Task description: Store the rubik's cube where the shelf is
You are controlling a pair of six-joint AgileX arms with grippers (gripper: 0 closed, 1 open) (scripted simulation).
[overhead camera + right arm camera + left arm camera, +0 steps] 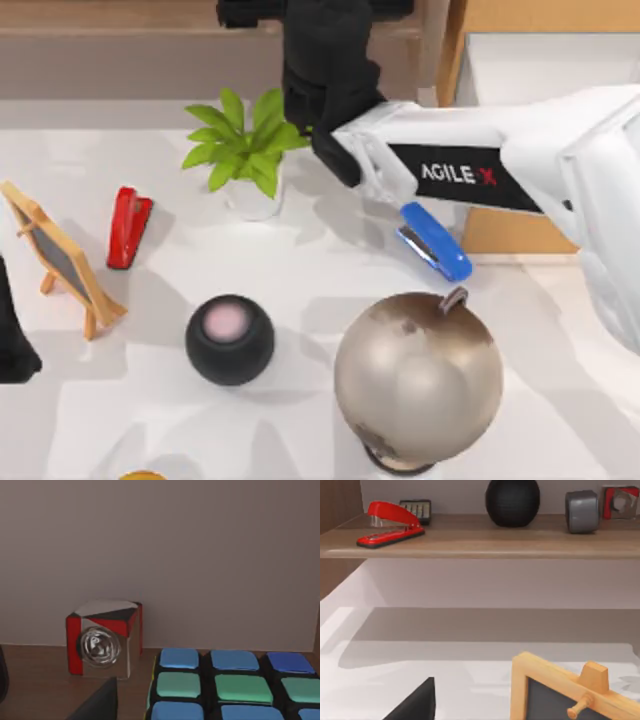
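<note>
The rubik's cube [232, 686], showing blue and green squares, rests on the brown board of the shelf [35, 690] close under my right wrist. One dark finger [97, 705] stands apart from the cube's side, so my right gripper [322, 75] is open around it. From above, the right arm reaches over the table to the shelf [130, 55] at the back. The shelf board [480, 542] also appears in the left wrist view. My left gripper [12, 345] is parked at the table's left edge, open.
A red-and-silver box [102, 640] stands on the shelf beside the cube. On the table are a plant [245, 150], red stapler [128, 225], blue stapler [435, 242], black speaker [229, 338], globe [418, 375] and chalkboard [60, 255]. A wooden cabinet [455, 60] is at back right.
</note>
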